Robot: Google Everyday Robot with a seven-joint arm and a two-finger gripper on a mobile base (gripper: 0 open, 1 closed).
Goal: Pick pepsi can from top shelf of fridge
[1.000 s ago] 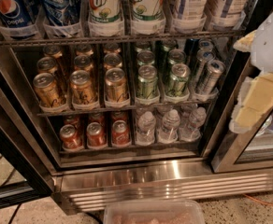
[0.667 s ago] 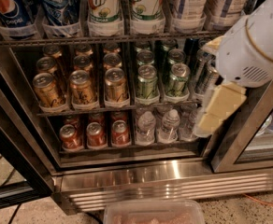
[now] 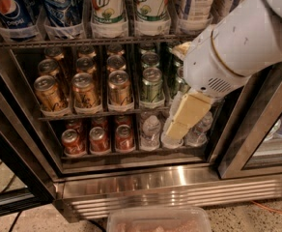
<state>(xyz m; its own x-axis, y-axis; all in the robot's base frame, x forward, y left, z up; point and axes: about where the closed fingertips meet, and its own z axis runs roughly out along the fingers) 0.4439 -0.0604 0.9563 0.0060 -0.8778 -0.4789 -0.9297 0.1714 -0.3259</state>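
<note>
Gripper point(image 3: 185, 116): hung low at right, before the lower racks point(image 3: 107, 114); fully open; nothing seen held.
Pepsi can point(image 3: 8, 8): far left on top shelf point(image 3: 131, 39), well apart from it.
Hazard: 7UP cans point(image 3: 107, 6) between; wrong can may be grasped or knocked in crossing.

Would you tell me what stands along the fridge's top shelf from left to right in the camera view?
Large-globe pepsi can, small-globe pepsi can, 7UP can, second 7UP can, white-labelled container. The gripper hangs lower right, before the lower shelves.
</note>
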